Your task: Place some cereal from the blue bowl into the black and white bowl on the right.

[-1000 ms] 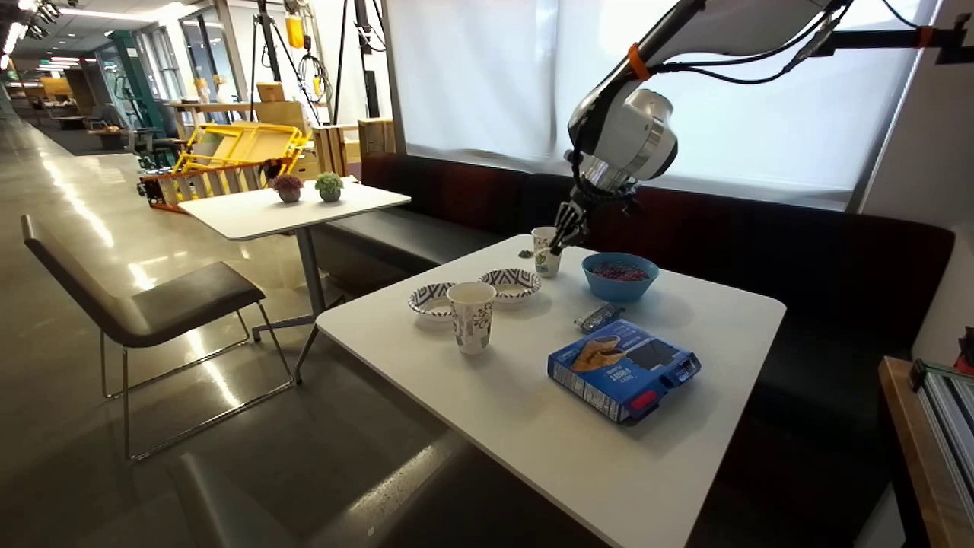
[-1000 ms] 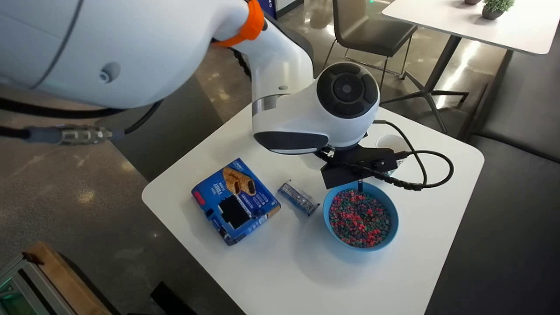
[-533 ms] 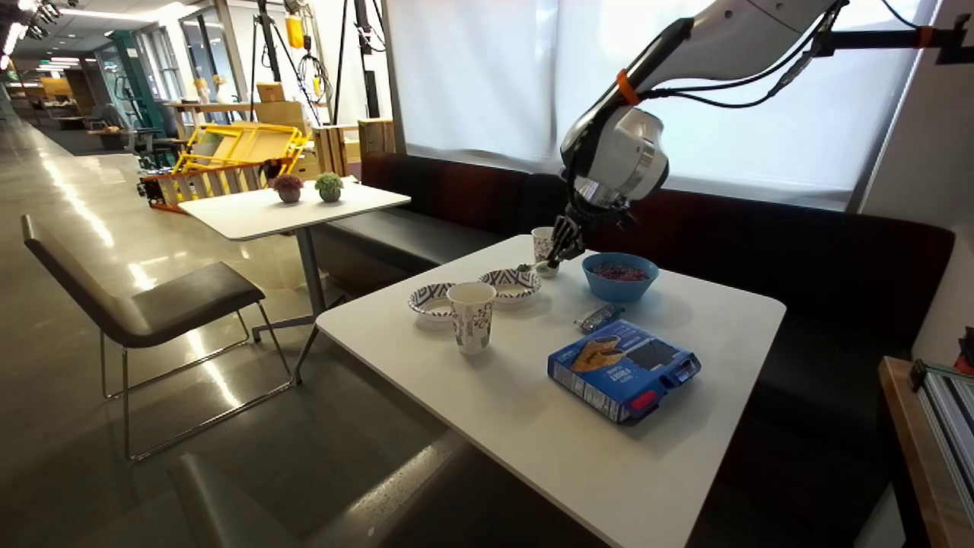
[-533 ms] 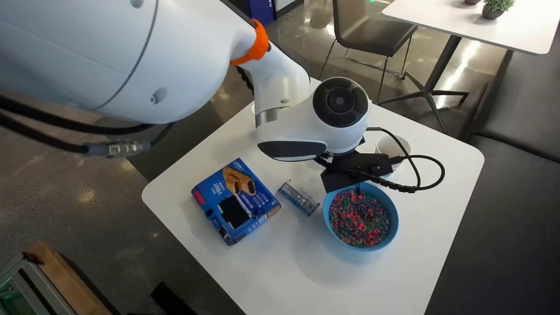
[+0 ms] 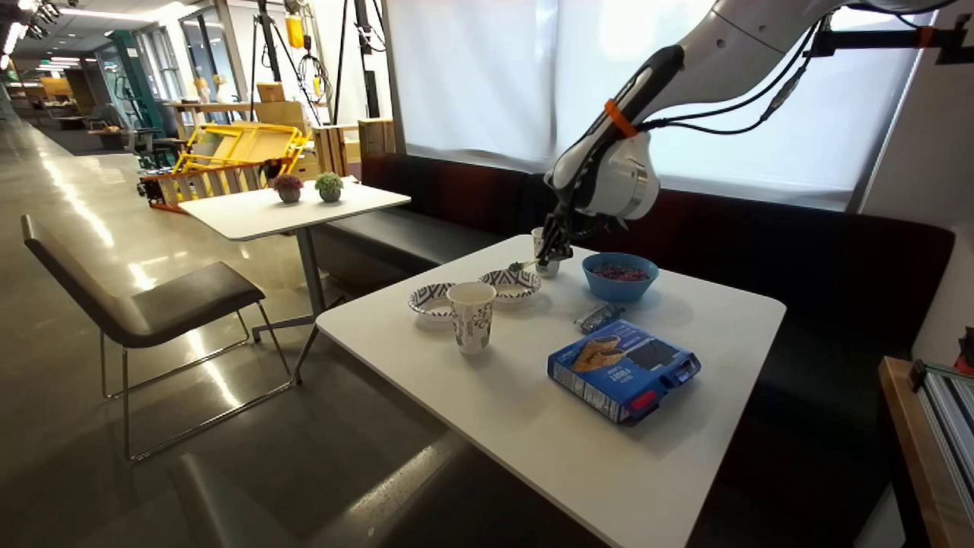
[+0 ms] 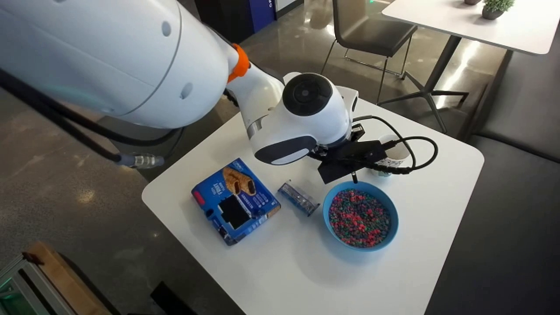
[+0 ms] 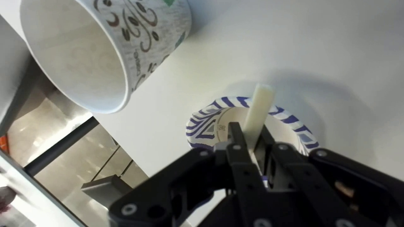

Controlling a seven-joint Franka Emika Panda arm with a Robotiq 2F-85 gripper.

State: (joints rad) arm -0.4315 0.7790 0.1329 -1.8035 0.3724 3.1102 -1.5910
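Observation:
The blue bowl (image 5: 620, 288) stands on the table, full of pink, green and purple cereal (image 6: 359, 218). Two black and white patterned bowls stand side by side: the left one (image 5: 421, 301) and the right one (image 5: 533, 287). My gripper (image 5: 545, 260) is shut on a pale spoon handle; the handle (image 7: 258, 110) stands between the fingers in the wrist view. The spoon's end (image 5: 517, 267) carries a small dark heap, seemingly cereal, just above the right patterned bowl's far rim. A patterned bowl (image 7: 202, 129) lies below the fingers in the wrist view; the spoon's scoop is hidden there.
A paper cup (image 7: 151, 34) stands close beside the gripper, partly behind it in an exterior view. Another paper cup (image 5: 472, 323) stands in front of the patterned bowls. A blue printed box (image 5: 624, 369) and a wrapped bar (image 6: 299, 197) lie on the table.
My gripper has come down and away from the blue bowl, toward the patterned bowls. The spoon's end has lowered over the right patterned bowl's far side. The objects on the table have not moved.

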